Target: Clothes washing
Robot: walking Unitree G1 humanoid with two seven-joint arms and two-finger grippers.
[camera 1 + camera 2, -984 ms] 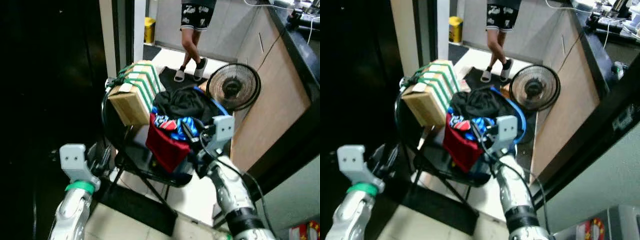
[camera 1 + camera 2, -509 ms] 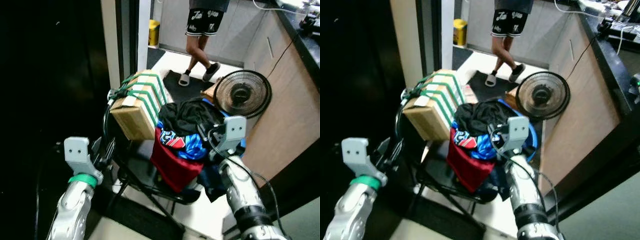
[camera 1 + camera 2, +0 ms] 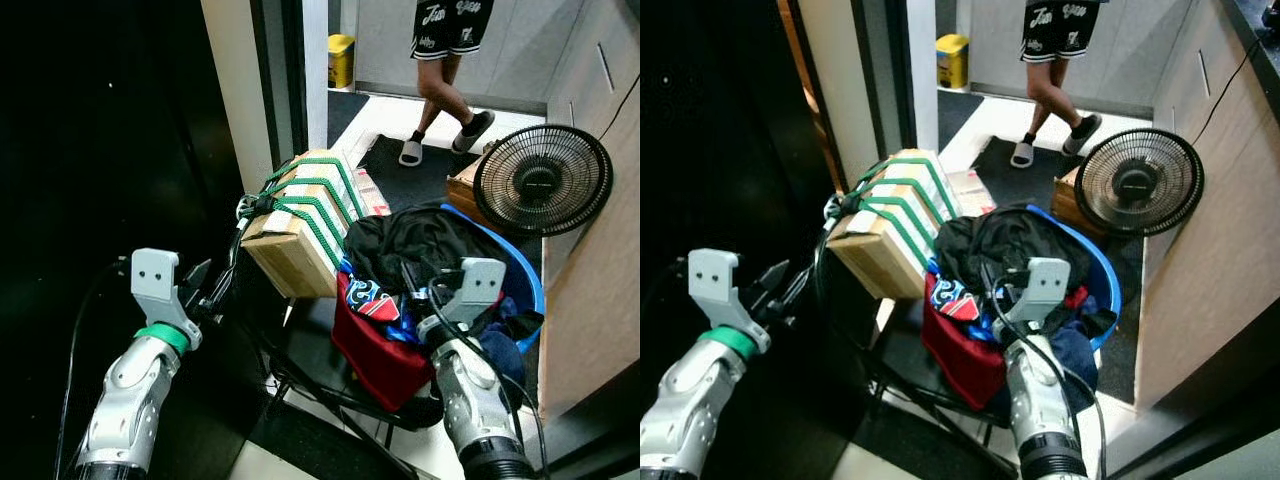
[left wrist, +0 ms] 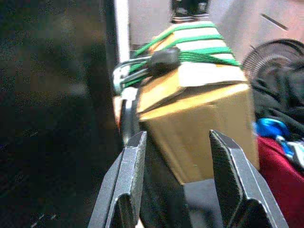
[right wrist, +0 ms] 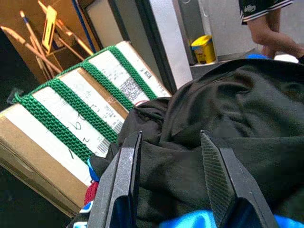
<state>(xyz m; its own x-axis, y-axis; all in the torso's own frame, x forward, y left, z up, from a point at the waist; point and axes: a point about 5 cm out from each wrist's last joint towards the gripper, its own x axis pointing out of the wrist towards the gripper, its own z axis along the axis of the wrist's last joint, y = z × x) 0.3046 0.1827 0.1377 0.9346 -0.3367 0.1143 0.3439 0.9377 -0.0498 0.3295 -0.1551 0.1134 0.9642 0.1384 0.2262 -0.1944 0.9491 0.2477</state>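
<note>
A: Where is the laundry?

B: In a blue tub (image 3: 1108,296) that sits on a dark frame (image 3: 330,385) low in front of the robot. A black garment (image 3: 420,240) lies on top of the heap, a red cloth (image 3: 380,360) hangs over the near rim, and a blue printed piece (image 3: 372,298) sits between the two.

A: And the right pincer (image 5: 172,183)?

B: Spread. Its two black fingers (image 5: 124,190) stand apart just above the black garment, and nothing is between them. From the head it sits at the near edge of the heap, above the red cloth.

A: The left one?

B: The left pincer (image 4: 178,178) is spread too, holding nothing. It is raised on the robot's left, pointing at the near end of a box (image 3: 300,225).

A: What kind of box?

B: Brown cardboard, with white labels on top and green cords (image 5: 71,97) wound across it. It lies tilted just beside the tub, on the tub's left, and the black garment touches its side. A black clip (image 4: 164,58) gathers the cords at the near corner.

A: Anything else around?

B: A black fan (image 3: 541,180) stands on the floor beyond the tub, beside a pale wood cabinet (image 3: 1210,250). Farther off a person (image 3: 1055,60) in dark patterned shorts and sandals stands on a dark mat (image 3: 415,175), and a yellow bin (image 3: 952,58) sits near the far wall. The robot's left side is dark, next to a pale door post (image 3: 240,100).
</note>
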